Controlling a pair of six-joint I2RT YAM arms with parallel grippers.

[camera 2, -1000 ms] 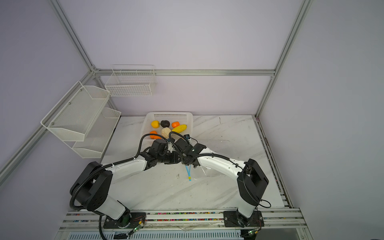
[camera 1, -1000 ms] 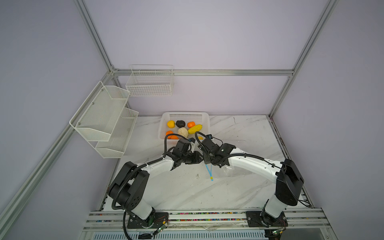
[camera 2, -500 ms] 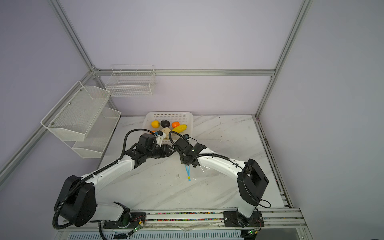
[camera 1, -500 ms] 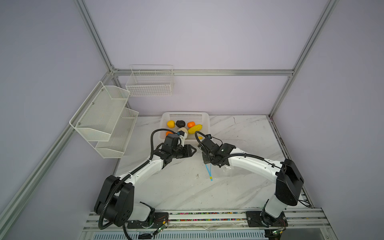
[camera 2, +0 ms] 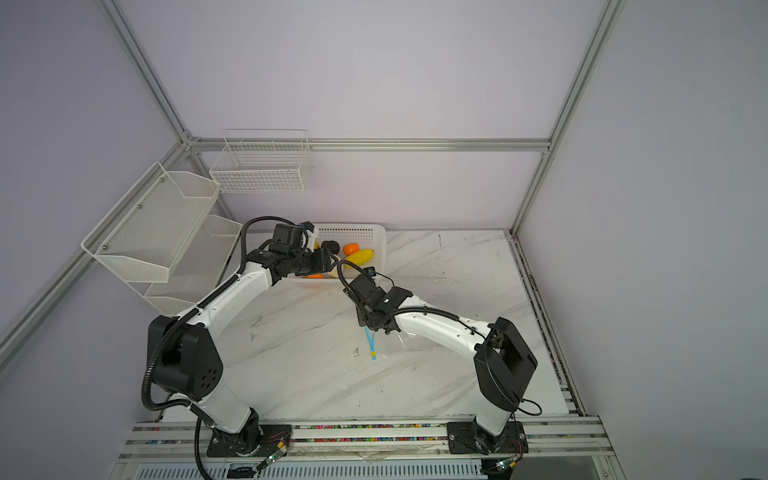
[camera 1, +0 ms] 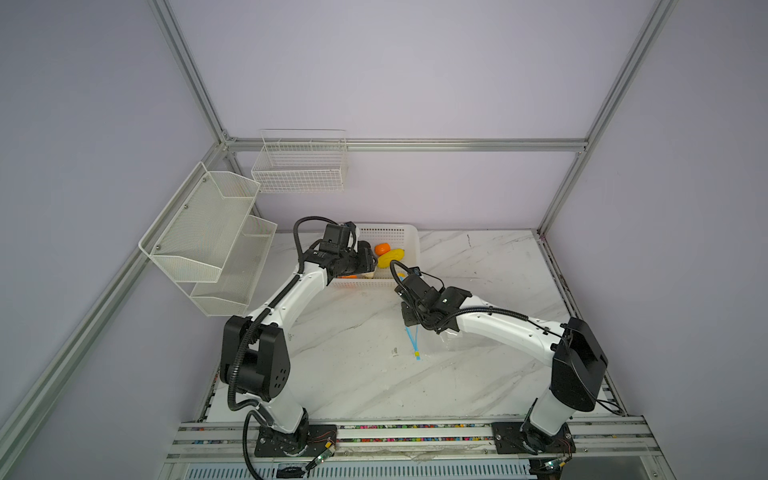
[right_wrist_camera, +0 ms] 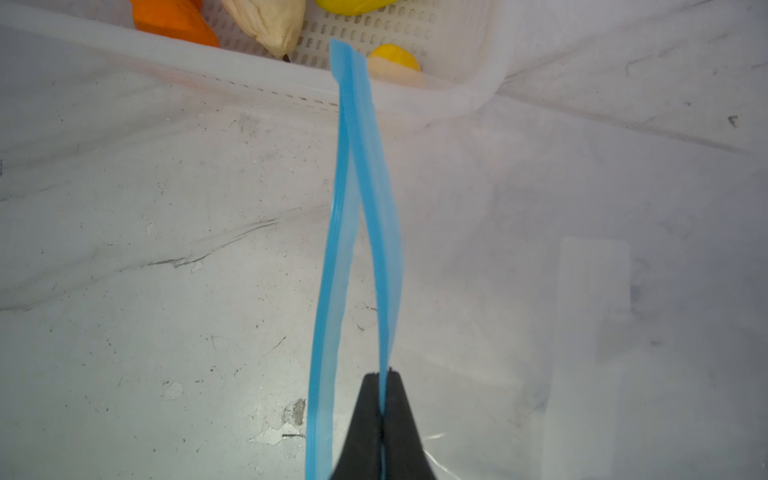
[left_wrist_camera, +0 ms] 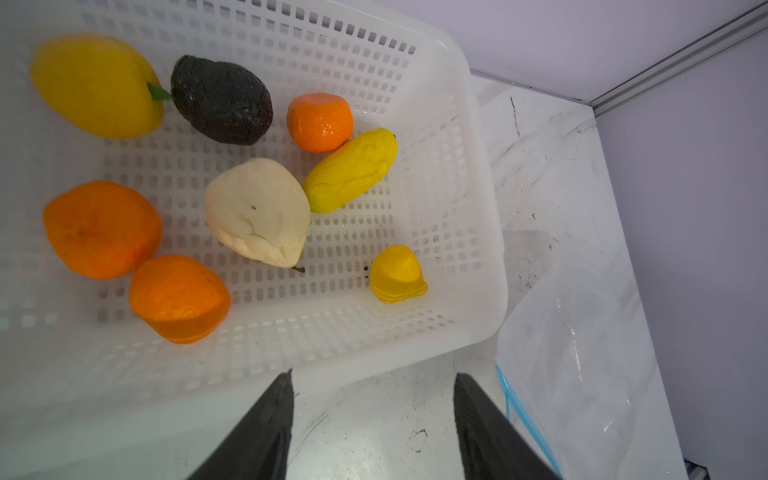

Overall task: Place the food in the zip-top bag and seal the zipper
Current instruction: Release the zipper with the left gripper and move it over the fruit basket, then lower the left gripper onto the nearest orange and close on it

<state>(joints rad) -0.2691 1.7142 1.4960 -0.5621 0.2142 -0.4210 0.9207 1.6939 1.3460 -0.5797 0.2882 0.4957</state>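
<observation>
Left arm: stretched toward the far edge of the tabletop (camera 1: 478, 374); left claw (left_wrist_camera: 372, 415) spread, empty, poised at the near rim of the basket (left_wrist_camera: 457, 104).
Food (left_wrist_camera: 257, 212): all in basket.
Right arm: elbow bent, reaching mid-tabletop; right claw (right_wrist_camera: 381, 386) pinched on one strip of the parted zipper (right_wrist_camera: 357, 208).
Bag (left_wrist_camera: 582, 353): on tabletop beside basket.

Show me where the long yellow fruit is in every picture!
Both top views: the long yellow fruit lies in the basket at the table's back, beside the small orange.
Left wrist: the long yellow fruit lies in the basket, between the small orange and the white fruit.
Right wrist: only a sliver shows, cut off by the frame, next to the white fruit.
Shared landmark: the basket.
</observation>
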